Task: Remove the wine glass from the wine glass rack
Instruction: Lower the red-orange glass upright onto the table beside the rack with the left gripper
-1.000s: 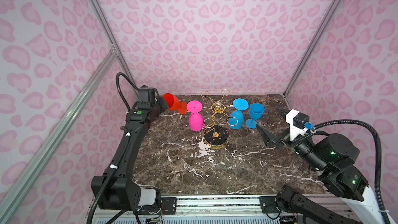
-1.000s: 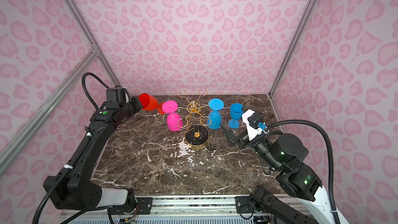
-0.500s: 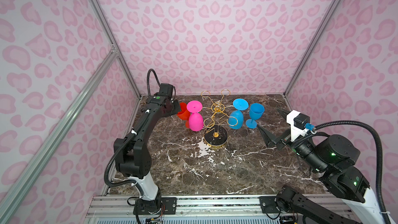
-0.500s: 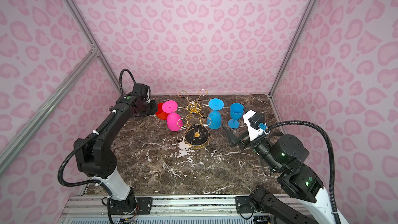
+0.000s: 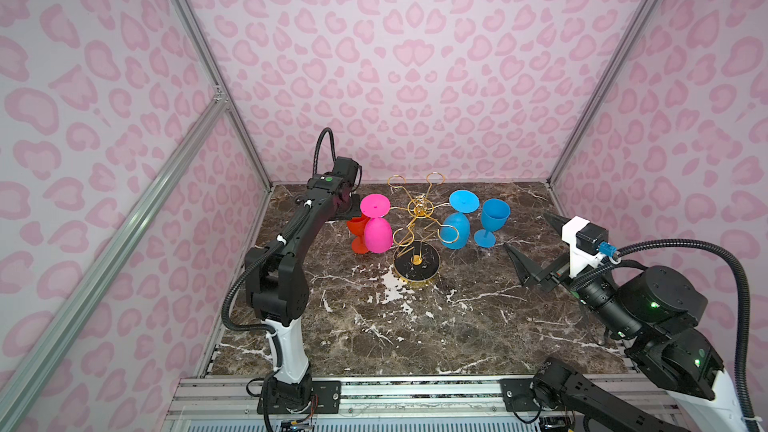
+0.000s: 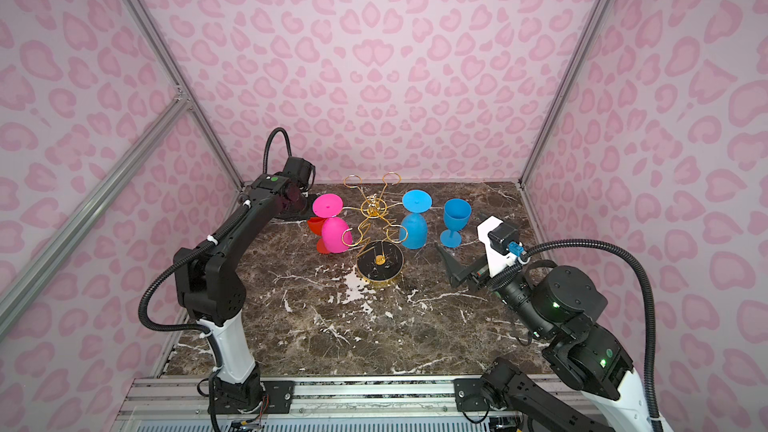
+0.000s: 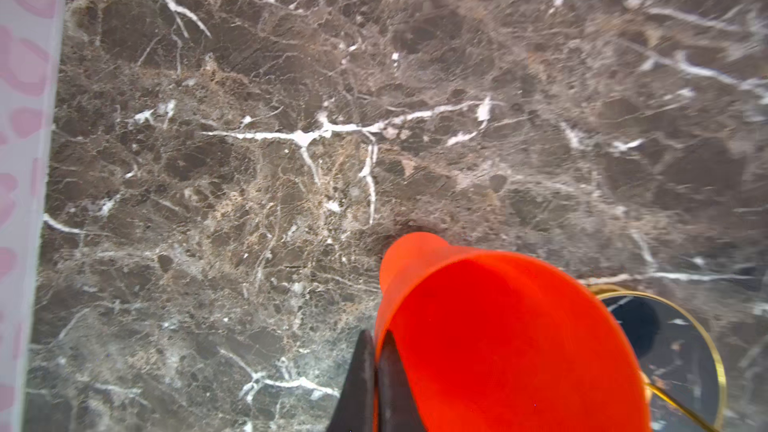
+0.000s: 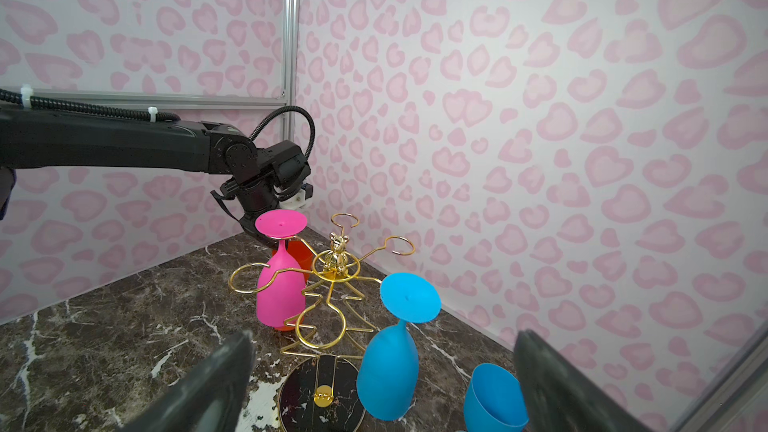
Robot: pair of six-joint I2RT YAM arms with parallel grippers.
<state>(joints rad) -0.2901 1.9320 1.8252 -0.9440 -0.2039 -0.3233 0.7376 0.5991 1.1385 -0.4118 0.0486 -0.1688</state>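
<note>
Left of the wine glass rack [image 5: 419, 218], behind the pink glass [image 5: 376, 230], we had brought the orange wine glass [image 5: 356, 231] down low, left gripper [image 7: 376, 347] clamped on its rim, right gripper [image 5: 525, 230] agape, leaving seemingly only the release

Three walls are enclosing the work area: a back wall [image 5: 411, 76], a left wall [image 5: 62, 118] and a right wall [image 5: 706, 126], each carrying pale wallpaper printed with pink heart-shaped spots. Silver metal posts [image 5: 195, 35] are running up the two rear corners, and a metal bar [image 5: 129, 226] is crossing the left wall at a slant. A dark brown marble tabletop [image 5: 436, 334] with white veins is forming the floor. A ribbed metal rail [image 5: 415, 394] is running along its front edge. Even, diffuse light is filling the space.
</note>
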